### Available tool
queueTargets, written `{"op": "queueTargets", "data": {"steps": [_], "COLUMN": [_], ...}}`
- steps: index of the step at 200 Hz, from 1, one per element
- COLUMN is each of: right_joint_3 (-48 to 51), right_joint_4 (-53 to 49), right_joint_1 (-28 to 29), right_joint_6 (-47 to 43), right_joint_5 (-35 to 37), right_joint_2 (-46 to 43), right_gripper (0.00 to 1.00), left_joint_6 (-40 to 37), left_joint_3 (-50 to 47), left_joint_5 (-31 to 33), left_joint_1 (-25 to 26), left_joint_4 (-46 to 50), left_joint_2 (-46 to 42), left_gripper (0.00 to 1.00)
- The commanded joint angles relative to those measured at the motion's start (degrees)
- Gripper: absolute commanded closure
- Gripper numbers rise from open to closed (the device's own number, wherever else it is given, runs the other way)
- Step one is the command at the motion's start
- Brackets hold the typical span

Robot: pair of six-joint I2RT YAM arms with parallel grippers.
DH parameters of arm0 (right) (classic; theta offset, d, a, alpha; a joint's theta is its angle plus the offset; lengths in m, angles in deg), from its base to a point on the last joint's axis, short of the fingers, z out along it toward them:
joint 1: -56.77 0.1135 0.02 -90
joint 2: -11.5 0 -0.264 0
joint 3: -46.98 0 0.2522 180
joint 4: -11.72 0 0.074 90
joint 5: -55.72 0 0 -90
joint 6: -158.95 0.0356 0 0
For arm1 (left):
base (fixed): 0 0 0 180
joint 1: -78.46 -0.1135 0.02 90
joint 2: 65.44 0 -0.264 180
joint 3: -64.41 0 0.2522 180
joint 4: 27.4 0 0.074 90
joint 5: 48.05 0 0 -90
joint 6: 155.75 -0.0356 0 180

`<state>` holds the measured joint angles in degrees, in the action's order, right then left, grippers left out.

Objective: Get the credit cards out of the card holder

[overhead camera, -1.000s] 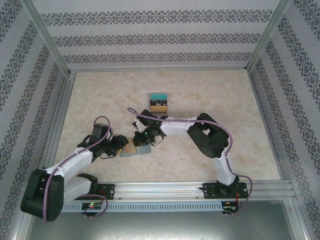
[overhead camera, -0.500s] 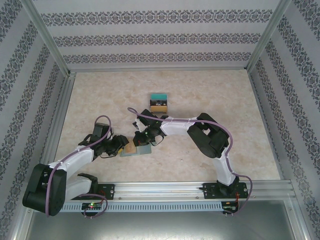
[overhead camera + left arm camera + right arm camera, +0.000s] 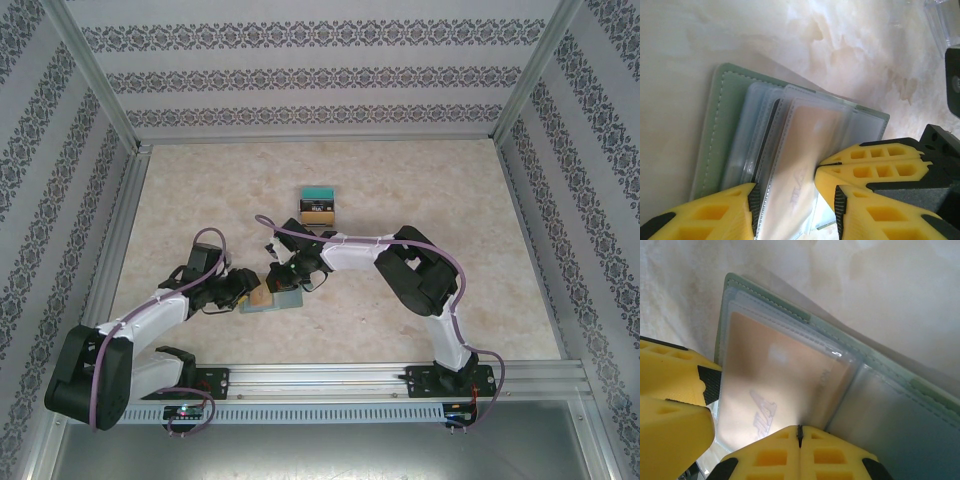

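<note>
Pressing card holder (image 3: 765,300), shut right claw (image 3: 799,430), left claw (image 3: 795,195) straddling orange card (image 3: 810,135), overhead view adding upright stand (image 3: 318,207)

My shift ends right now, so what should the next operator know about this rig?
Left gripper: jaws straddle the orange card, which sits in its clear pocket; whether the grip is firm is unclear.
Right gripper: shut, tips resting on the card holder, which lies open on the table.
Done: holder opened; orange card not out yet.
Left: slide that card out, then check the other pockets.
</note>
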<state>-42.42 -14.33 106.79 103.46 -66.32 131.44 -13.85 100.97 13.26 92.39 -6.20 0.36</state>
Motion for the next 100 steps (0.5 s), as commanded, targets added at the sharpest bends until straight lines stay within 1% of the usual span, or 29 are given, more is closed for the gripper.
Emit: {"op": "queueTargets", "data": {"steps": [1,22,64,100], "right_joint_3": [0.8,0.8,0.5,1.0], "right_joint_4": [-3.4,-3.4,-3.4,-3.0], "right_joint_1": [0.8,0.9,0.8,0.6], "right_joint_6": [-0.7,-0.7,-0.7,-0.5], "right_joint_5": [1.2,1.2,1.0,1.4], "right_joint_2": [1.9,1.8,2.1,1.6], "right_gripper": [0.94,0.94,0.94,0.9], "left_joint_6": [-2.2,-2.3,-2.6,-2.1], "left_joint_3": [2.3,2.3,2.7,2.9], "left_joint_5": [-1.4,-1.4,-5.0,-6.1], "left_joint_1": [1.5,1.5,2.1,2.4], "left_joint_4": [0.2,0.2,-2.6,-4.6], "left_joint_2": [-1.2,-2.6,1.4,-0.4], "left_gripper": [0.55,0.54,0.57,0.57]}}
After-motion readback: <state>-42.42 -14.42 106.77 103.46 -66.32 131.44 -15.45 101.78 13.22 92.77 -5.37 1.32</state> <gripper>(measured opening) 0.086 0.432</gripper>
